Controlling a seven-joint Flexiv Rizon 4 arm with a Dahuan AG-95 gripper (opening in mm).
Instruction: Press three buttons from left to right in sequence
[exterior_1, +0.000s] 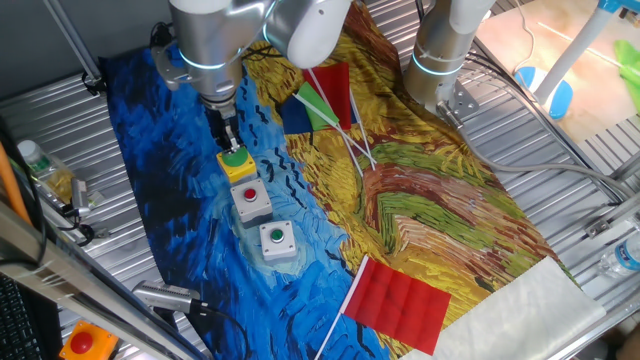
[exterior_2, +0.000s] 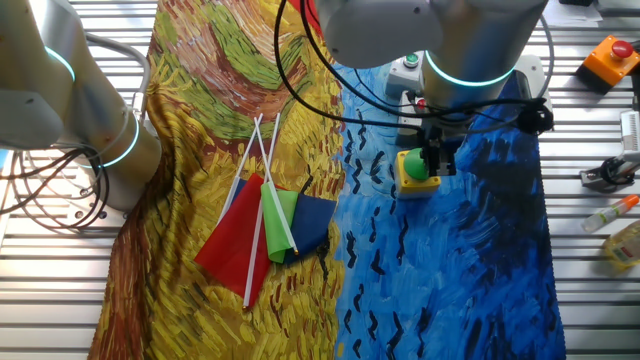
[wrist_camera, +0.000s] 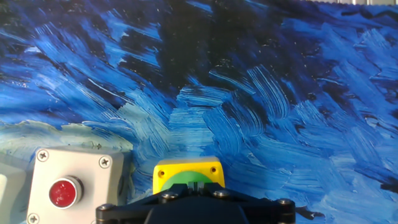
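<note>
Three button boxes stand in a row on the blue part of the painted cloth: yellow box with a green dome (exterior_1: 236, 163), grey box with a red button (exterior_1: 250, 199), grey box with a small green button (exterior_1: 276, 239). My gripper (exterior_1: 231, 143) is straight above the yellow box, fingertips down on its dome. In the hand view the fingers (wrist_camera: 196, 185) are shut together against the green dome (wrist_camera: 180, 179), with the red-button box (wrist_camera: 67, 188) to the left. In the other fixed view the gripper (exterior_2: 437, 160) covers part of the yellow box (exterior_2: 412, 175).
A bundle of small flags (exterior_1: 325, 100) lies on the cloth's yellow part, and one red flag (exterior_1: 398, 300) lies near the front. An orange box with a red button (exterior_1: 85, 343) sits off the cloth. A second arm's base (exterior_1: 440, 60) stands at the back. Bottles (exterior_2: 625, 240) lie at the edge.
</note>
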